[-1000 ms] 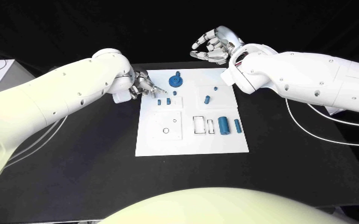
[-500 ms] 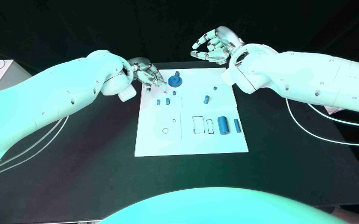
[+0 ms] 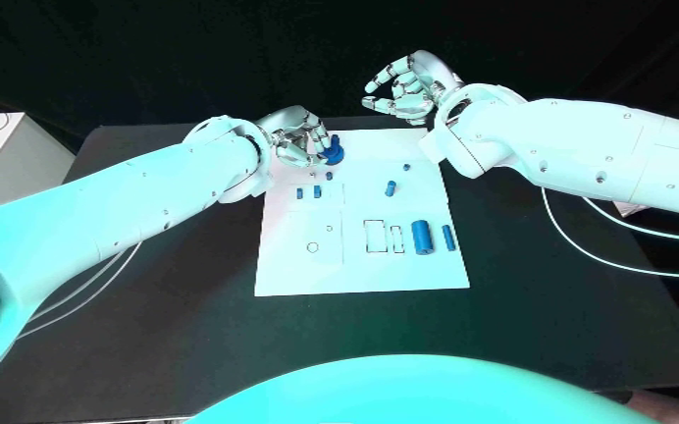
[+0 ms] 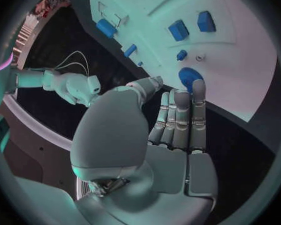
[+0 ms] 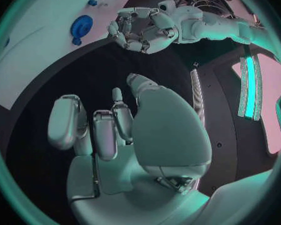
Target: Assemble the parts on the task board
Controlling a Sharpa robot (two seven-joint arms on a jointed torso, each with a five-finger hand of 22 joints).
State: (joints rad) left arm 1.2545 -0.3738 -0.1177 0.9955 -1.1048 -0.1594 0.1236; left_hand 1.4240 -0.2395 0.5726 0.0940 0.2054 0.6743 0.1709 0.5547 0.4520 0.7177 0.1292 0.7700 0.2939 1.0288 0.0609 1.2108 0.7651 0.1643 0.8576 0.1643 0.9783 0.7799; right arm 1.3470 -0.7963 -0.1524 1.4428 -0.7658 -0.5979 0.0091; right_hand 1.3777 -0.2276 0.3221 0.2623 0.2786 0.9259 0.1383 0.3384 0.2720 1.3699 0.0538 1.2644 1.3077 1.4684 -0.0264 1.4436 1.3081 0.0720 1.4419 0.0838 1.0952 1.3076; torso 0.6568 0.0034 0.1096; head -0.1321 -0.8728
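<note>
- Hovering at the far left corner of the task board [image 3: 361,265], the left robot hand [image 3: 300,139] has its fingers side by side and holds nothing; its fingertips [image 3: 330,143] lie just beside the blue gear [image 3: 334,153], and I cannot tell whether they touch it.
- From the left wrist, that robot hand [image 4: 178,120] shows straight fingers side by side, pointing at the gear [image 4: 189,77], with the thumb apart from them.
- Raised beyond the board's far right corner, over the black counter [image 3: 156,326], the right robot hand [image 3: 403,88] has its fingers curled loosely inward around nothing; it is well apart from the board's parts.
- From the right wrist, the right robot hand [image 5: 109,130] is bent with no part inside it; the left robot hand [image 5: 140,30] and the gear [image 5: 81,26] appear past it.
- The board lies flat in the middle of the counter. The gear stands near the board's far edge, left of its middle.
- Nearer than the gear, two small blue blocks [image 3: 311,191] sit side by side on the board's left half.
- A small blue peg [image 3: 391,187] stands right of those blocks, near the board's middle.
- Two blue cylinders [image 3: 423,238] lie side by side by the board's right edge, nearer than the peg, with a white rectangular slot [image 3: 375,236] just left of them.
</note>
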